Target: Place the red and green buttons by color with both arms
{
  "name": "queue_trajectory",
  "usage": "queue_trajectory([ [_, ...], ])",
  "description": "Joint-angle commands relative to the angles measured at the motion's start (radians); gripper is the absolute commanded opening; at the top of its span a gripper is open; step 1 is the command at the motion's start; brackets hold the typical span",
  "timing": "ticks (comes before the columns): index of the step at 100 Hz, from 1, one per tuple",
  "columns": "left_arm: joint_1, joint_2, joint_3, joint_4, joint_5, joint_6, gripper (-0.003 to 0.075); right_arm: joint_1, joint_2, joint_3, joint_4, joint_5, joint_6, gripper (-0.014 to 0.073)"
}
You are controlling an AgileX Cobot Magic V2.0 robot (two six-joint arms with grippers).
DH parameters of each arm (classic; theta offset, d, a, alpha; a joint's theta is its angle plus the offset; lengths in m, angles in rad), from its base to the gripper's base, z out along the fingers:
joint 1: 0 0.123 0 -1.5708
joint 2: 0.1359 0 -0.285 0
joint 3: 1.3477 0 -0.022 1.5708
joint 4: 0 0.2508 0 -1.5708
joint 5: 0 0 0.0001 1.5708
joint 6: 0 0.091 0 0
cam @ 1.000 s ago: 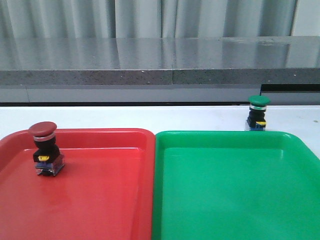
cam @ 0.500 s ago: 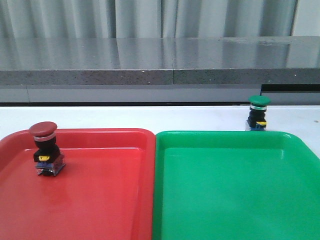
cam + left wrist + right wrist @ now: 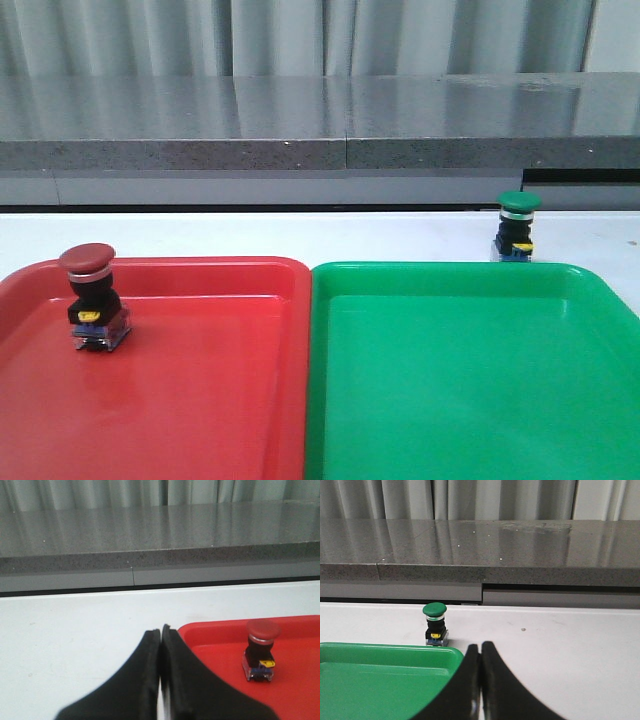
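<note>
The red button (image 3: 90, 298) is seen standing upright inside the red tray (image 3: 200, 400), toward the tray's ten o'clock corner. The green button (image 3: 517, 228) is seen upright on the white table (image 3: 300, 235), just beyond the far rim of the green tray (image 3: 460, 380), at about one o'clock from its middle. The left gripper (image 3: 160, 635) is held with its fingers pressed together, empty, beside the red tray. The right gripper (image 3: 480, 650) is likewise pressed together and empty, near the green tray's corner.
</note>
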Motion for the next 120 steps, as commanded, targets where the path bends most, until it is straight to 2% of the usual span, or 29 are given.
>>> queue_trajectory([
  [1,0.004,-0.029,-0.001,0.007,-0.111,-0.02,-0.0019,-0.008,-0.016,-0.013,-0.001,-0.073,-0.003,-0.0067],
  [18,0.004,-0.029,0.047,0.009,-0.193,-0.041,-0.0019,-0.008,-0.016,-0.013,-0.001,-0.073,-0.003,-0.0067],
  [120,0.004,-0.029,0.047,0.017,-0.2,-0.041,-0.0019,-0.008,-0.016,-0.013,-0.001,-0.073,-0.003,-0.0067],
])
